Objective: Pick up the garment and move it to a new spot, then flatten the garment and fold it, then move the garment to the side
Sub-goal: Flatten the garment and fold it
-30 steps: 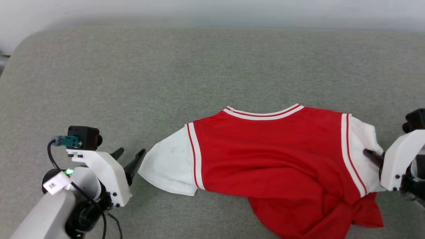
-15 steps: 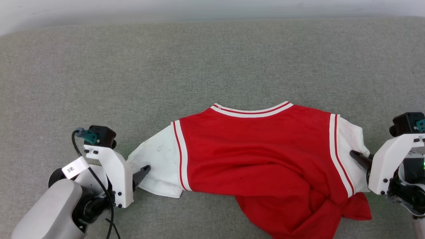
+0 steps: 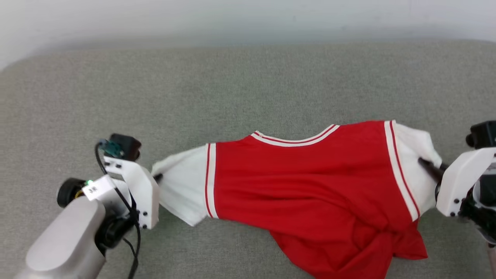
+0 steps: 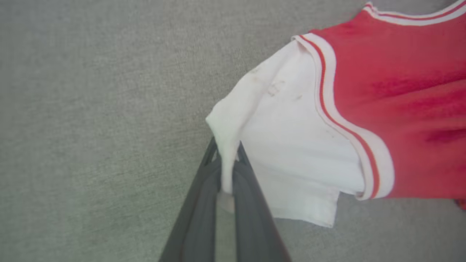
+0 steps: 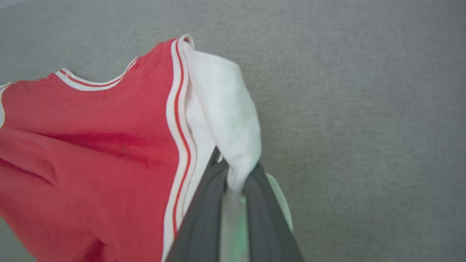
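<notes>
Garment [image 3: 302, 182] (red), gripped by left pincer [image 4: 225, 153], right pincer [image 5: 236, 160]

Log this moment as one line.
left jaws: shut on garment sleeve | right jaws: shut on other sleeve | hem: bunched

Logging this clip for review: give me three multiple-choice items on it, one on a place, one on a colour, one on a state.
1. The left gripper holds the shirt by:
A. the collar
B. a sleeve
C. the bottom hem

2. The shirt's body is:
A. red
B. blue
C. black

3. The right gripper has its jaws:
A. wide open
B. shut on nothing
C. shut on cloth

Answers:
1 B: the left wrist view shows white sleeve cloth pinched between the jaws.
2 A: the panel between the white sleeves is red.
3 C: the other sleeve bunches between the jaws in the right wrist view.
</notes>
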Tool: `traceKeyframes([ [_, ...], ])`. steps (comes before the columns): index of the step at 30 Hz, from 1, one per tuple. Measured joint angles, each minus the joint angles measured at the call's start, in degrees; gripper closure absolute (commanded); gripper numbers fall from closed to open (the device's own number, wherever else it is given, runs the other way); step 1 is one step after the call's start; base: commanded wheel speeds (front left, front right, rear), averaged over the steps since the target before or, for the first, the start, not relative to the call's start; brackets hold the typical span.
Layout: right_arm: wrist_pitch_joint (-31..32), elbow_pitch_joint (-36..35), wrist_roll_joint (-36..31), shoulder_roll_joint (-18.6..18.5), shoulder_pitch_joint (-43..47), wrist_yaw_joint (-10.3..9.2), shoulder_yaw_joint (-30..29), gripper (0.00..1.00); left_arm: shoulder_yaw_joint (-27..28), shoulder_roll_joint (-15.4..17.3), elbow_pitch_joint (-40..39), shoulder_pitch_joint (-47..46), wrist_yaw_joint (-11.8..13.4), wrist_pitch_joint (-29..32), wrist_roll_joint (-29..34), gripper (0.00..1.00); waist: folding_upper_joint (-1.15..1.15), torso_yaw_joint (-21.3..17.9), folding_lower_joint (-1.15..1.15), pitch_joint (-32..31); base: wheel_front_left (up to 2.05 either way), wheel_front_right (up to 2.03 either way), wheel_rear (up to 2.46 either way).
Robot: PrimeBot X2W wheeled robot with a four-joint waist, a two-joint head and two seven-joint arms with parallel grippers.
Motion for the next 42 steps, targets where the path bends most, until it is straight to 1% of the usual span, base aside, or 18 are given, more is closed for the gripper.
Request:
traceKeyframes([
  [3, -2.4, 0.5, -1.0, -0.3, -1.5, 0.00, 0.0, 1.00, 1.6, 0.0, 0.1, -1.4, 1.5, -3.8, 1.2, 1.00, 0.00, 0.3, 0.00, -1.7, 0.00, 0.00, 0.00],
  [7, -5.4, 2.1, -2.4, -0.7, -4.2, 0.02, 0.7, 1.00, 4.8, -0.1, 0.2, -3.7, 3.1, -8.4, 1.2, 1.00, 0.00, 0.5, 0.00, -3.9, 0.00, 0.00, 0.00],
  [11, -6.8, 4.3, -3.7, -1.4, -8.7, 0.03, 0.9, 1.00, 7.2, -0.2, -0.4, -8.3, 4.6, -12.5, 2.5, 1.00, 0.00, 0.7, 0.00, -4.9, 0.00, 0.00, 0.00],
  [15, -8.0, 5.9, -4.9, -2.1, -15.4, 0.03, 1.2, 1.00, 8.6, -0.7, 1.2, -14.8, 4.3, -15.1, 3.1, 1.00, 0.00, 1.0, 0.00, -4.3, 0.00, 0.00, 0.00],
  [19, -9.9, 7.2, -6.7, -3.5, -23.2, 0.04, 1.6, 1.00, 9.4, -0.9, 4.2, -23.0, 3.5, -17.9, 5.1, 1.00, 0.00, 1.1, 0.00, -2.4, 0.00, 0.00, 0.00],
  [22, -12.1, 8.7, -8.3, -3.8, -30.7, 0.05, 1.9, 1.00, 10.2, -1.2, 6.5, -29.4, 3.0, -20.9, 6.2, 1.00, 0.00, 1.1, 0.00, -0.4, 0.00, 0.00, 0.00],
  [29, -17.3, 14.9, -11.8, -3.6, -48.6, 0.08, 1.8, 1.00, 10.5, -0.9, 13.1, -44.9, 1.8, -24.1, 10.0, 1.00, 0.00, 0.2, 0.01, 5.2, 0.00, 0.00, 0.00],
  [31, -19.5, 16.9, -13.0, -3.4, -53.7, 0.09, 1.8, 1.00, 10.5, -0.9, 14.9, -49.6, 1.8, -25.5, 11.2, 1.00, 0.00, 0.0, 0.01, 7.0, 0.00, 0.00, 0.00],
  [38, -24.6, 23.9, -16.2, -0.4, -67.9, 0.11, 1.1, 1.00, 11.4, -0.8, 20.8, -62.2, 0.7, -29.3, 12.7, 1.00, 0.00, -1.2, 0.01, 13.0, 0.00, 0.00, 0.00],
  [42, -26.9, 27.8, -17.4, 1.3, -72.4, 0.07, 1.6, 1.00, 11.3, -1.5, 24.2, -65.9, -0.2, -30.9, 13.0, 1.00, 0.00, -1.6, 0.01, 16.6, 0.00, 0.00, 0.00],
])
